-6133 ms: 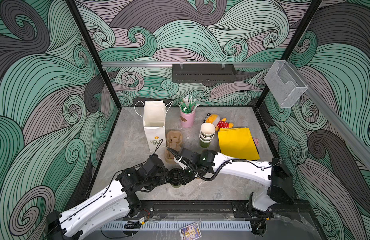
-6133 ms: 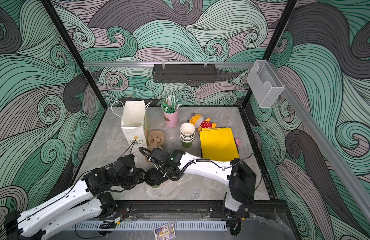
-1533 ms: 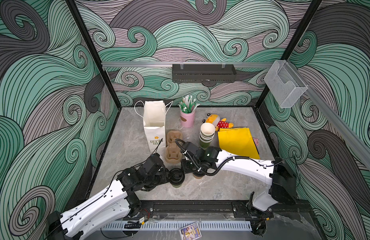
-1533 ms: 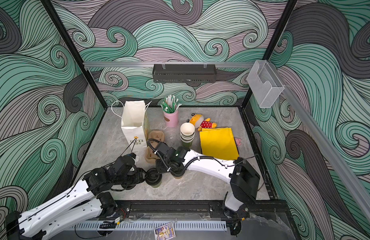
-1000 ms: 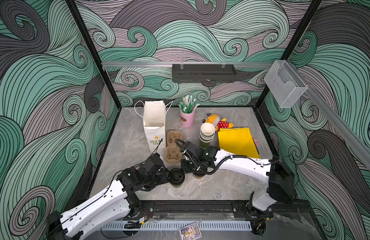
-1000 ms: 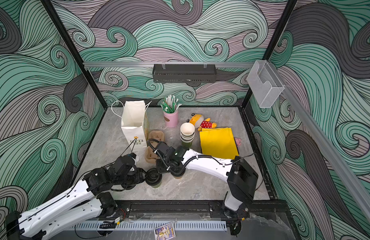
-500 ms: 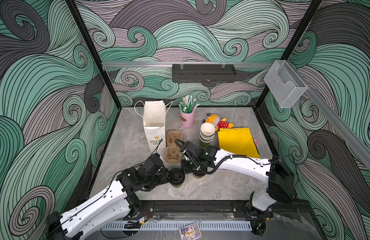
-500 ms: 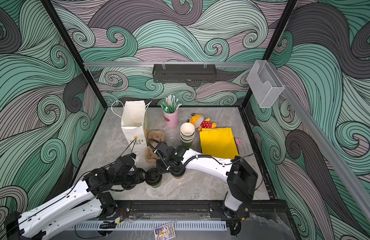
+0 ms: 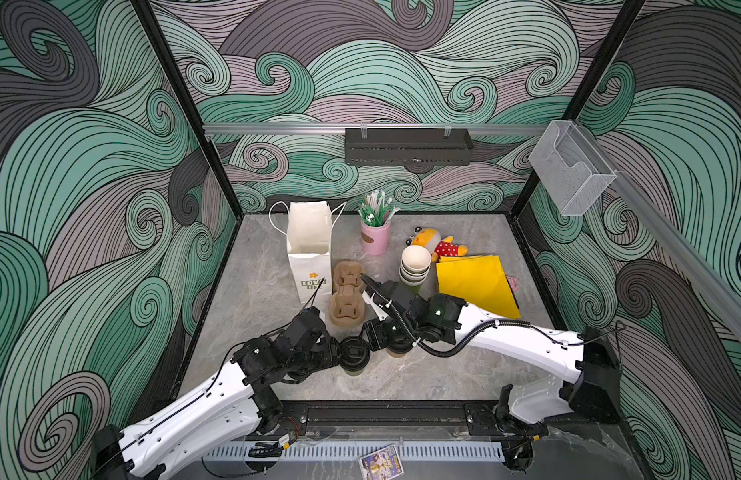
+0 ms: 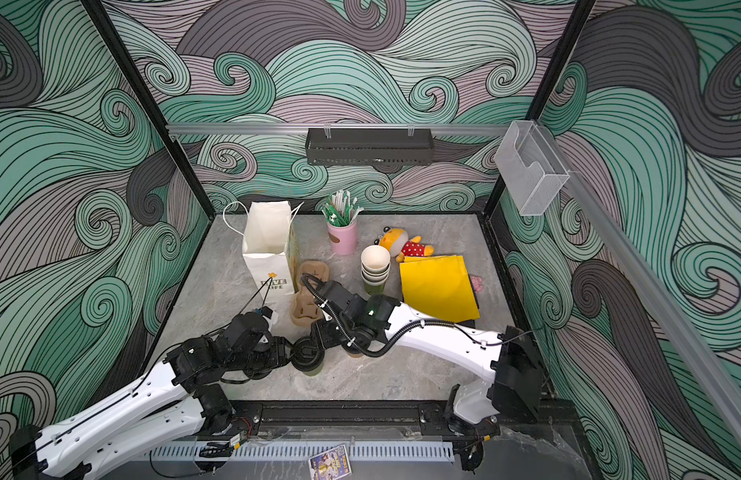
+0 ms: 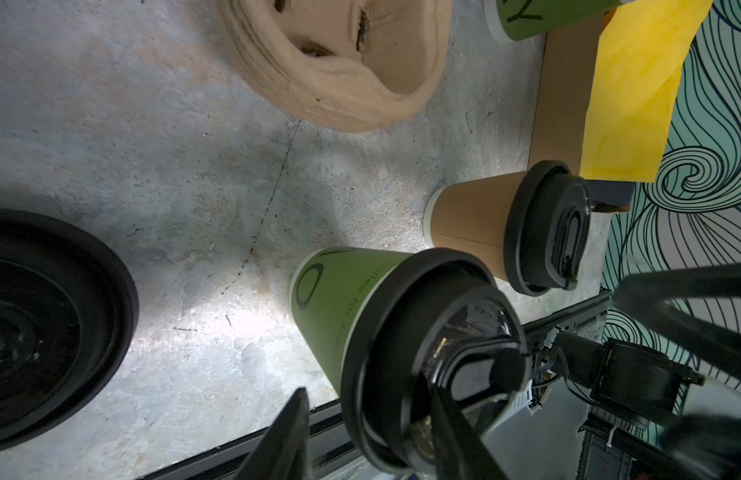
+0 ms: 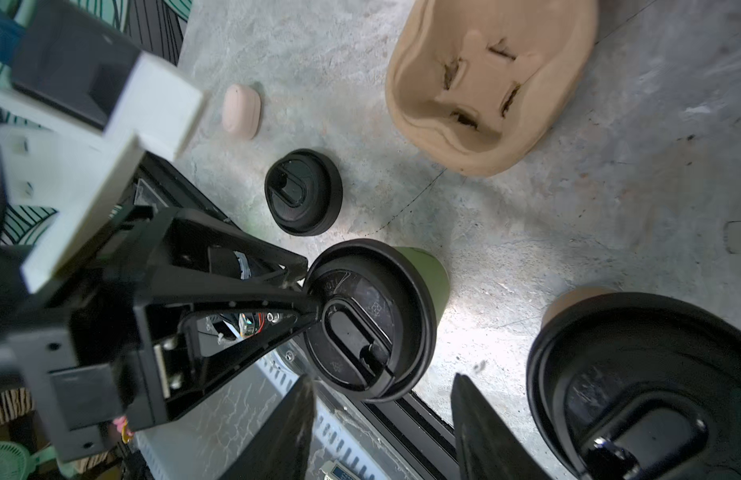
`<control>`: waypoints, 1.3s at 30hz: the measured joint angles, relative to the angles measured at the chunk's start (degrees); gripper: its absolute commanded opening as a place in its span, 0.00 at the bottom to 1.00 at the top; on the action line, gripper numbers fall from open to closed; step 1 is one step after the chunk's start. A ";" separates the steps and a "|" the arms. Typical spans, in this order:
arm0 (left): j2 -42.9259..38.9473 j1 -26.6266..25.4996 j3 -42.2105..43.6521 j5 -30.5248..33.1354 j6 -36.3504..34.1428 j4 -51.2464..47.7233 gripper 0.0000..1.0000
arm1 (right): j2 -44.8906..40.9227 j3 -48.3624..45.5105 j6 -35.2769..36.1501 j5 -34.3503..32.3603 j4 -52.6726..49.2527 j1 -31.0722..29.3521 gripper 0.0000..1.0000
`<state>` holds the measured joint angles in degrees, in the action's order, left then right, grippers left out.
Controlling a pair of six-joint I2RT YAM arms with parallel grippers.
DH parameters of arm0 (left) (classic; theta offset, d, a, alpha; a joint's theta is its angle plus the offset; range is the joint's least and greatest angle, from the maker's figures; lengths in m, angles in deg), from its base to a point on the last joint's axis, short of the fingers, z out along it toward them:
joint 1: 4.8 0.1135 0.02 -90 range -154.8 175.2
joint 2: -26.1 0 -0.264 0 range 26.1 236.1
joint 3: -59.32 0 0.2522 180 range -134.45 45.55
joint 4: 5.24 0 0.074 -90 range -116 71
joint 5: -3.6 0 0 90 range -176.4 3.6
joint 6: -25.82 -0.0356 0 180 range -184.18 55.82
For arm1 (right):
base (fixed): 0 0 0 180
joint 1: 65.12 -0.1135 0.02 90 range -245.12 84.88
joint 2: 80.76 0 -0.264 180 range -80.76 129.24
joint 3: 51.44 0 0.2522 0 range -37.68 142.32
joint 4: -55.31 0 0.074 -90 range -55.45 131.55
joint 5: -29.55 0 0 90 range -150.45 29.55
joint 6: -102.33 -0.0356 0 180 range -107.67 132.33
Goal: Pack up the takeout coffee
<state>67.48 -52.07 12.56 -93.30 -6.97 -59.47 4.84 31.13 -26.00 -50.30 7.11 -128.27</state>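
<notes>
Green cup (image 11: 339, 299): left gripper (image 12: 308, 286) low beside it, apart; right gripper (image 12: 381, 378) apart nr brown cup (image 11: 472, 220).

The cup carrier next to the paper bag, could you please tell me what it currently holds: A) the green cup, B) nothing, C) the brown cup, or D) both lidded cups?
B: the cup carrier shows empty wells in both top views, and the green cup and brown cup stand outside it.

Black-lidded green cup (image 10: 306, 360) on table (image 10: 223, 299)
</notes>
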 measured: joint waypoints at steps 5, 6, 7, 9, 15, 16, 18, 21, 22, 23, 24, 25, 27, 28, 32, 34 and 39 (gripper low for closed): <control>-0.42 0.00 0.02 0.07 -0.24 -0.39 0.59 | 3.67 -1.31 0.26 2.38 -0.04 -0.28 0.62; -0.59 0.00 0.00 0.09 -0.26 -0.42 0.60 | 4.11 -1.38 0.26 2.75 -0.07 -0.31 0.62; -0.72 0.00 0.00 0.13 -0.33 -0.46 0.62 | 4.37 -1.38 0.28 3.10 -0.04 -0.31 0.62; -0.98 0.00 0.00 0.26 -0.50 -0.66 0.64 | 4.57 -1.38 0.28 3.72 0.00 -0.26 0.62; -4.24 0.00 -1.01 1.18 -0.46 -4.00 0.62 | 4.87 -1.38 0.24 4.15 0.00 -0.26 0.62; -5.29 0.00 -1.07 1.25 -0.13 -4.63 0.60 | 4.87 -1.38 0.24 4.15 0.00 -0.26 0.61; -7.21 0.00 -1.07 1.22 0.55 -6.12 0.58 | 4.87 -1.38 0.24 4.15 0.00 -0.26 0.61; -9.73 0.00 -1.05 0.81 1.42 -7.87 0.54 | 4.87 -1.38 0.22 4.20 0.00 -0.26 0.61; -10.08 0.00 -0.98 0.37 1.62 -8.07 0.52 | 4.90 -1.38 0.22 4.20 0.00 -0.26 0.61; -10.12 0.00 -0.81 -0.13 1.88 -7.98 0.51 | 4.94 -1.38 0.22 4.17 0.00 -0.26 0.61; -10.10 0.00 -0.57 -0.74 1.95 -7.78 0.50 | 5.01 -1.38 0.22 4.20 0.02 -0.26 0.61; -10.03 0.00 -0.17 -1.40 2.25 -7.50 0.49 | 5.07 -1.38 0.22 4.20 0.02 -0.26 0.61; -9.81 0.00 0.46 -2.40 2.49 -6.84 0.48 | 5.09 -1.38 0.20 4.20 0.09 -0.26 0.61; -9.60 0.00 0.63 -2.80 2.58 -6.47 0.47 | 5.09 -1.38 0.20 4.20 0.09 -0.26 0.61; -8.66 0.00 1.36 -3.65 2.82 -4.70 0.43 | 5.09 -1.38 0.15 4.22 0.15 -0.26 0.61; -8.20 0.00 1.90 -4.00 2.89 -4.07 0.42 | 5.09 -1.38 0.15 4.22 0.13 -0.26 0.61; -7.19 0.00 2.93 -4.37 3.02 -3.10 0.38 | 5.11 -1.38 0.17 4.22 0.11 -0.26 0.61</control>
<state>60.29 -52.07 15.49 -97.67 -3.95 -62.58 9.96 29.76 -25.83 -46.08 7.22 -128.53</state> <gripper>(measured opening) 0.384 0.608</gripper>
